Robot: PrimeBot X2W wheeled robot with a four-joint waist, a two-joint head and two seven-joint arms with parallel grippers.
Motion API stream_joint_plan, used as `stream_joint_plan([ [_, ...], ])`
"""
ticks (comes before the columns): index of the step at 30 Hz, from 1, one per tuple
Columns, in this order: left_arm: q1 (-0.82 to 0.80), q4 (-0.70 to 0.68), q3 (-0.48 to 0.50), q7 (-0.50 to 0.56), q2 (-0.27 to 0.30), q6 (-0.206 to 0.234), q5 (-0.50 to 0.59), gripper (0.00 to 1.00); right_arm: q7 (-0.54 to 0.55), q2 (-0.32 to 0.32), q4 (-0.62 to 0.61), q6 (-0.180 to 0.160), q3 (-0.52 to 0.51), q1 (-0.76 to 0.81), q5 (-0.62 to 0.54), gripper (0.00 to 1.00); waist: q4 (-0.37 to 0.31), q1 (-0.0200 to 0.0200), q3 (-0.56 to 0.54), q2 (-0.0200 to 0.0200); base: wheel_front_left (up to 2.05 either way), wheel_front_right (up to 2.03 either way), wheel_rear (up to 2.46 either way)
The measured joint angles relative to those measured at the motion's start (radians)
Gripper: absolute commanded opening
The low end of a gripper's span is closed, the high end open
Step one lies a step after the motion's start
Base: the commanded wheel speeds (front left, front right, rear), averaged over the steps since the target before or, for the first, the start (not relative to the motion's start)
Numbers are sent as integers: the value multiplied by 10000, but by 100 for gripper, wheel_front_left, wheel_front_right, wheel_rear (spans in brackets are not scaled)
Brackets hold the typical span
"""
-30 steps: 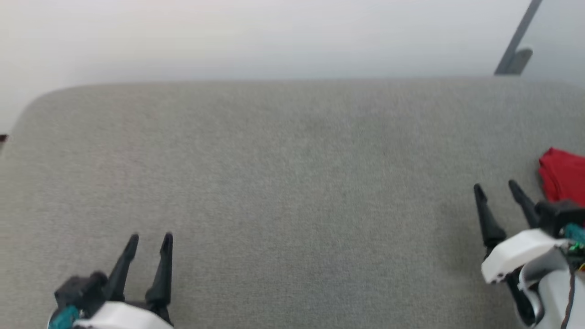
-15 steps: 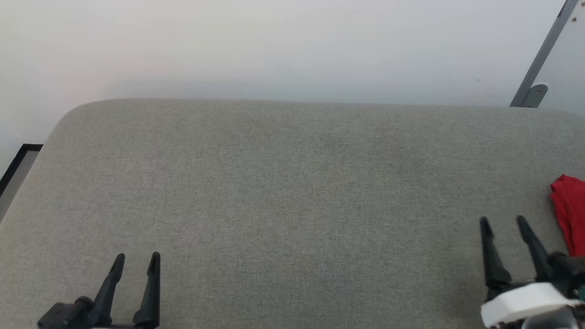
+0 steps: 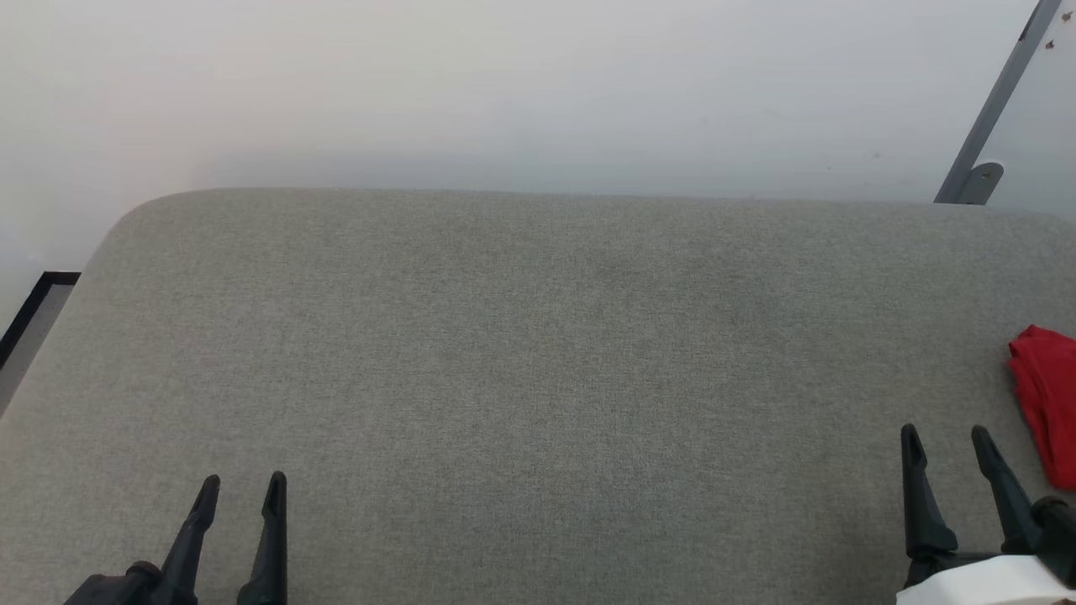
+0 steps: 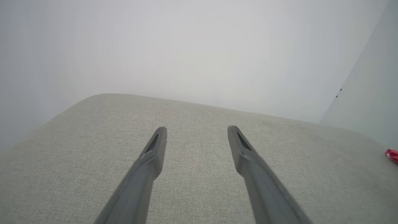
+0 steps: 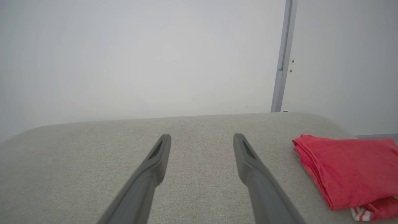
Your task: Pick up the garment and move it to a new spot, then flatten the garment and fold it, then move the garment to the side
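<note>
Head camera has shifted: the whole frame sits lower than a second ago, so most of the apparent motion isn't real. Net of that, the right pincer (image 3: 945, 433) has backed off a little from the shirt (image 3: 1046, 403). It's spread and empty. The left pincer (image 3: 243, 481) is also spread and empty, parked at the near left. The shirt lies folded at the far right of the grey surface (image 3: 538, 353), striped trim peeking out underneath. Looks like the fold and side placement are done and the arms are retracting.

Garment (image 5: 348, 169): one (red). Grippers: two, left gripper (image 3: 243, 481), right gripper (image 3: 946, 432). Cushion (image 3: 538, 336): one.
</note>
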Motion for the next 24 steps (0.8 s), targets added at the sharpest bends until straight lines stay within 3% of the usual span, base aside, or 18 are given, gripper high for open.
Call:
stream_joint_plan([
  [24,-15,-263,113,0,-134,0,372,100,192,159,-387,0,44,169,81,100,223,0,33,0,0,0,0],
])
